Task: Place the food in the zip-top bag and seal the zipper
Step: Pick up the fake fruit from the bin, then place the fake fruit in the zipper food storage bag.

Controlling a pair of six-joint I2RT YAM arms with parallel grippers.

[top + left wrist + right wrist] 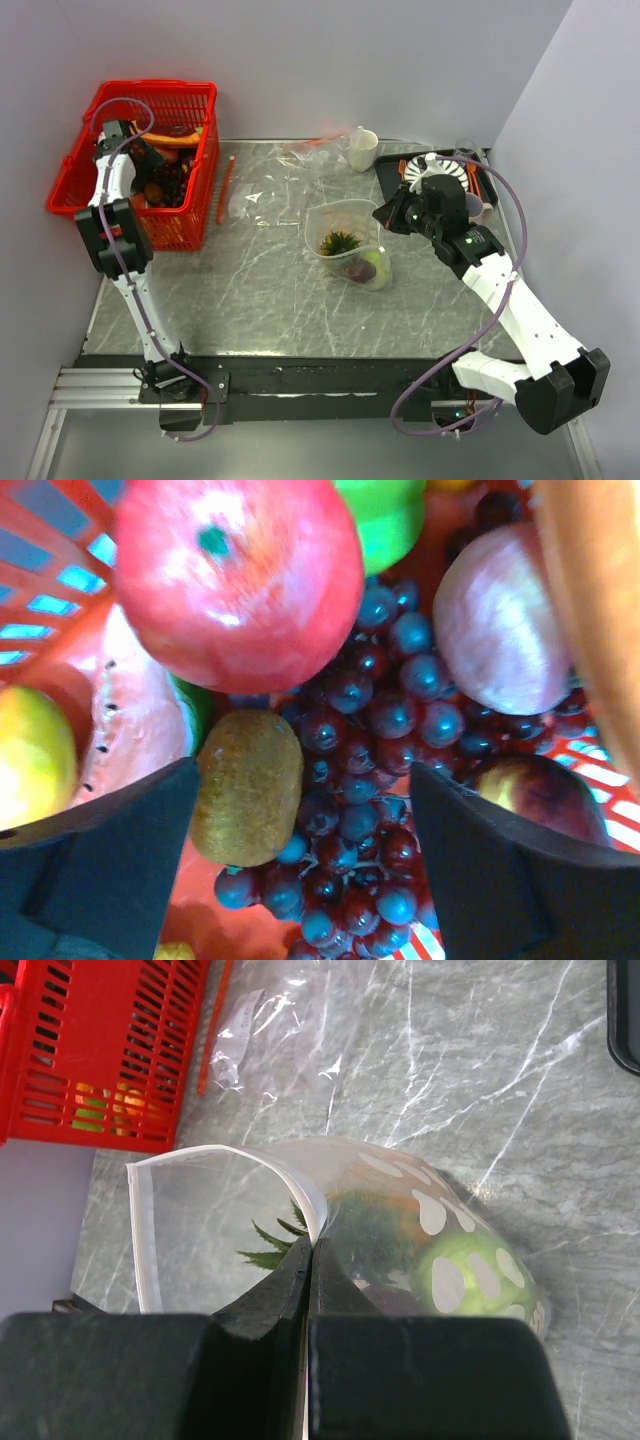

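Right gripper (308,1248), arm outstretched, seemingly pinches zip-top bag (215,1210).

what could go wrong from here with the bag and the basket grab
1. The right gripper pinches only one spot on the rim of the zip-top bag; the rim could slip out, or the mouth may sag shut before anything else goes in.
2. The left gripper is open over the grape bunch beside a kiwi in the red basket; closing there may snag grapes instead of one piece.
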